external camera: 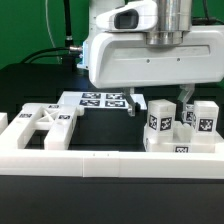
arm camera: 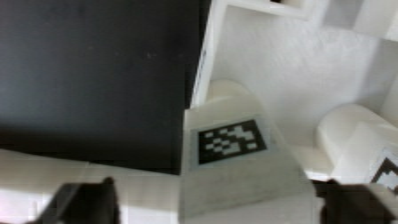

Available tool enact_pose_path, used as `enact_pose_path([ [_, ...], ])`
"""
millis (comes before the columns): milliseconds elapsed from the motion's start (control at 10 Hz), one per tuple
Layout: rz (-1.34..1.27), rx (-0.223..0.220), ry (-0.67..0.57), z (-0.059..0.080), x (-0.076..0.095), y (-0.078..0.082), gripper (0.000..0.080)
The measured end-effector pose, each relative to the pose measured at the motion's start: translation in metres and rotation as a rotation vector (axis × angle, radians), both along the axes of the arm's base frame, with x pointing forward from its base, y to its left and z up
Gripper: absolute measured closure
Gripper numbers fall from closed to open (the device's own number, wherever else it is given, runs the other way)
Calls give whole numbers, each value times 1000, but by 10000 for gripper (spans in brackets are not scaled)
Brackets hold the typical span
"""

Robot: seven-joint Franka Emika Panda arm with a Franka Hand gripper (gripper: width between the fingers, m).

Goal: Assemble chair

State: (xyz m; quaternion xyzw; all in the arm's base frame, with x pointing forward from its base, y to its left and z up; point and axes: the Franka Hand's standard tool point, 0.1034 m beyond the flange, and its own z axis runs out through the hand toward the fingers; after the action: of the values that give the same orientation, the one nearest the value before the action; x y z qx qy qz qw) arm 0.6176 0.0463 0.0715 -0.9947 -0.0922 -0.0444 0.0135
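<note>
Straddling a tagged white chair block (arm camera: pixel 240 160), the gripper (arm camera: pixel 214 198) sets a jaw on either side, though I cannot tell whether they pinch it, among the chair parts (external camera: pixel 165 125) clustered at the exterior view's right, beside the marker board (external camera: pixel 100 101), likely squared up to turn the block in place.

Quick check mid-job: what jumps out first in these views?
The big white hand dominates, hanging low over a cluster of tagged white chair blocks at the exterior view's right. In the wrist view its fingers straddle one tagged block. A flat open-framed chair part lies at the exterior view's left.
</note>
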Motion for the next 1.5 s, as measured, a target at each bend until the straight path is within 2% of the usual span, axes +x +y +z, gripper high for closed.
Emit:
enact_pose_path([
  [100,-20,2,1,0,0,0,372],
  [200,-29,3,1,0,0,0,514],
  [700,-475,40,11,0,1,-3,514],
  [1000,-684,41,18,0,0,-14,514],
  [1200,-732,40,21,0,-1,-16,512],
  [1300,-736,41,20,-1,-1,-16,439],
  [1400,-735,41,20,-1,-1,-16,296],
  [1500,-734,42,19,0,-1,-16,296],
])
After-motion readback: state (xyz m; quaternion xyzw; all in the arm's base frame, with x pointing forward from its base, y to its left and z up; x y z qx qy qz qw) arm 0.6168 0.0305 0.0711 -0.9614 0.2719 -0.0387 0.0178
